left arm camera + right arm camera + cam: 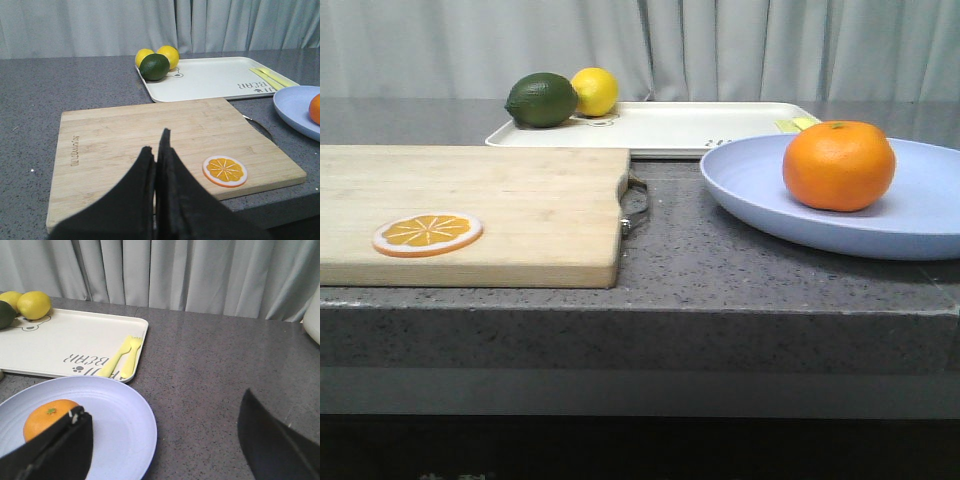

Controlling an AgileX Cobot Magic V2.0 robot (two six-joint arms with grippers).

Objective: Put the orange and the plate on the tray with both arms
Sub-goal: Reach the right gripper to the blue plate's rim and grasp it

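Observation:
The orange sits in the lavender-blue plate at the front right of the counter; both also show in the right wrist view, orange and plate. The cream tray lies behind, at the back. My left gripper is shut and empty, held over the wooden cutting board. My right gripper is open wide, empty, over the plate's near edge and the bare counter beside it. Neither gripper shows in the front view.
A green avocado and a yellow lemon sit at the tray's left end; a yellow fork lies at its right end. An orange slice lies on the cutting board. The counter's front edge is close.

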